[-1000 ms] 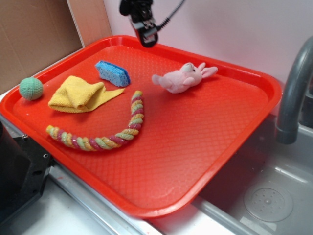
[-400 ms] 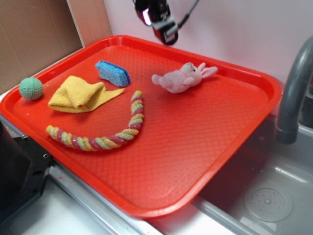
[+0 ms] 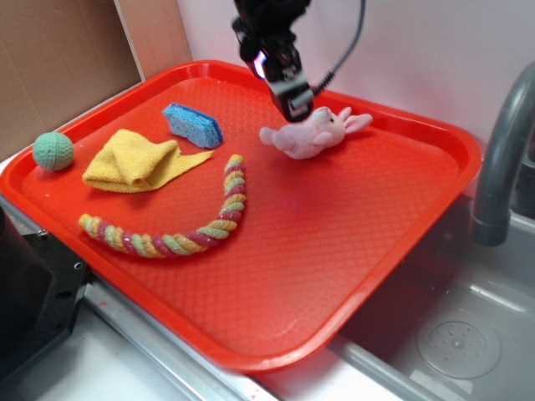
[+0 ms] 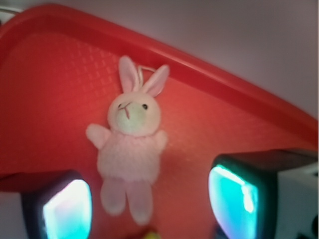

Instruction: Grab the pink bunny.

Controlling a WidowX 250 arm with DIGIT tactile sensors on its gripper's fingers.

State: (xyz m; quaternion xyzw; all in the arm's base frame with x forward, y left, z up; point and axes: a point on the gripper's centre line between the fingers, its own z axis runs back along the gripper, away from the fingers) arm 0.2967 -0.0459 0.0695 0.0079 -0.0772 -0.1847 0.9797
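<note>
Pink bunny unmoved, spread-apart empty fingers now lower, just above it.

pink bunny, pale plush, lying face-up, ears spread

A kitchen sink station fitted out as a robot test bench: a stainless-steel sink basin with a round drain lies to the right of and below the black robot gripper, beside a curved grey faucet spout. A large red plastic serving tray with a textured surface rests across the sink's rim beneath the gripper, against a plain pale wall. Brown cardboard panels stand to the gripper's left.
</note>
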